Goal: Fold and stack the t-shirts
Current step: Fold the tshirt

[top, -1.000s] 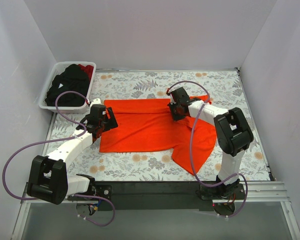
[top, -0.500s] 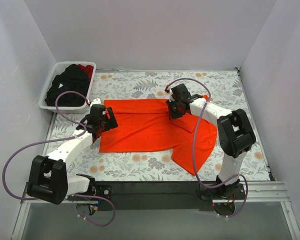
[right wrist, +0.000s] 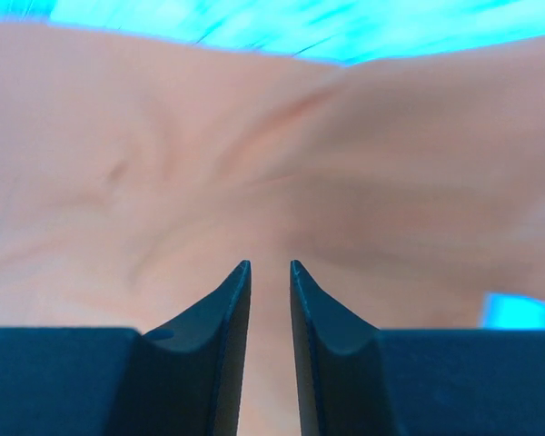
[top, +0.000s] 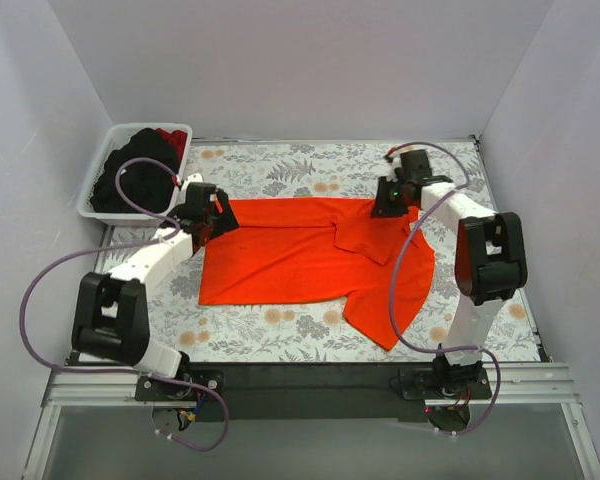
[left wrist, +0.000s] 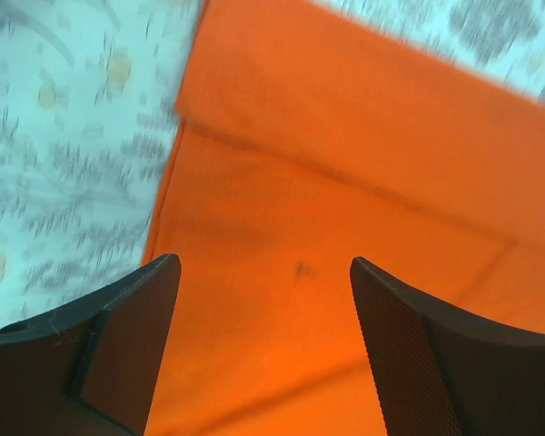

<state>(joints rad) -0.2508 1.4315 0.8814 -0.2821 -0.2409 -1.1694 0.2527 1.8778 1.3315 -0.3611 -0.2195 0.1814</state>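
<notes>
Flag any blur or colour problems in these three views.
Top external: sharp, evenly lit, orange shirt saturated. Left wrist: floral tablecloth smeared by motion blur, shirt softer but true orange. Right wrist: shirt washed out to pale peach and out of focus, tablecloth strip at the top edge glowing cyan.

Floral table (top: pixel 280 170). Orange shirt (top: pixel 290 260) spread across middle, far edge folded over, right side bunched toward near edge. White basket (top: pixel 95 172) at far-left corner, near shirt.
</notes>
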